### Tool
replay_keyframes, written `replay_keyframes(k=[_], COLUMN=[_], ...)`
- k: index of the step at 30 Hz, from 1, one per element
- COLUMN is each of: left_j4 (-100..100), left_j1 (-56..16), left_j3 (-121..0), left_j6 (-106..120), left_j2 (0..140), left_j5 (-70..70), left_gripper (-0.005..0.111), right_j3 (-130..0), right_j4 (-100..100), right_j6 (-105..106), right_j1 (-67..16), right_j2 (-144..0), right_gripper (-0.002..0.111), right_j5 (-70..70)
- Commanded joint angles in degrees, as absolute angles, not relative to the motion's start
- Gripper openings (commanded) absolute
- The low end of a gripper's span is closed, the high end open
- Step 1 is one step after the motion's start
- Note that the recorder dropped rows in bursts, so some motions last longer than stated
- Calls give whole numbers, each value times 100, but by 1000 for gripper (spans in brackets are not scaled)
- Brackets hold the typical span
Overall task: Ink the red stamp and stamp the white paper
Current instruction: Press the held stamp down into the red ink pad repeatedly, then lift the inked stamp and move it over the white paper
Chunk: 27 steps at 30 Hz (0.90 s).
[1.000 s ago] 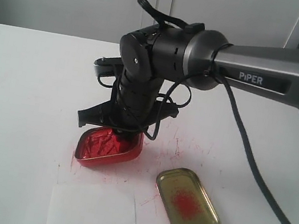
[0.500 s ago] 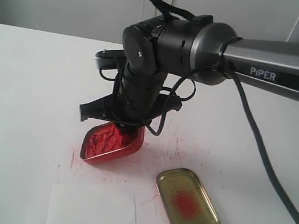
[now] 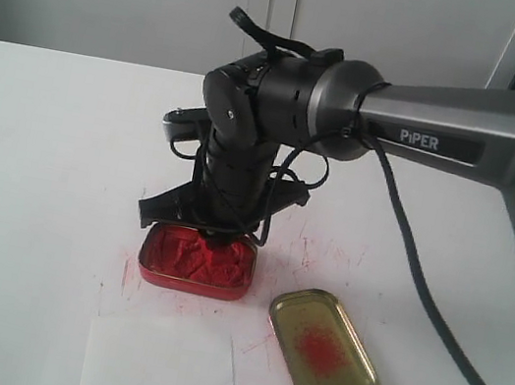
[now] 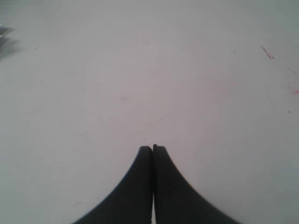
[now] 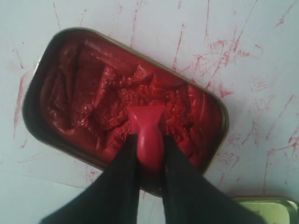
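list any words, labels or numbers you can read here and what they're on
"PiPER": white letters on the grey link of the right arm.
Nothing else reads as text. The ink tin, gold lid and white paper carry none, and the red marks on the table are only smears.

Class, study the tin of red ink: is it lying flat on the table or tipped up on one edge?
Flat: the rectangular metal tin of red ink rests level on the white table, no edge lifted.

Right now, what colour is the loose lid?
The lid is gold with a red smear; exterior view.
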<state>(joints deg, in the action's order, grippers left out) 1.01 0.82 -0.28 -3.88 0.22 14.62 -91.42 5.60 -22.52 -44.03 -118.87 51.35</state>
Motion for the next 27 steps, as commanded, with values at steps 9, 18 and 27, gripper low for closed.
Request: replay_keyframes(k=[9,18,27], left_j4=[93,93,93], left_j1=[90,90,90], left_j3=[0,0,0], left_j6=[-402,-402,-402], left_j2=[0,0,0], left_j5=[1466,1466,1466], left_gripper=[0,0,0], right_j3=[-9126,-9050,-7740], right_j4=[666,1140,1313], right_j6=[-2227,-2319,-2810], right_j1=[-4662,-5362,-5627], right_j2=[-11528,-11221,-10456], right_gripper=[0,0,0], right_j5=[5382,5453,4539])
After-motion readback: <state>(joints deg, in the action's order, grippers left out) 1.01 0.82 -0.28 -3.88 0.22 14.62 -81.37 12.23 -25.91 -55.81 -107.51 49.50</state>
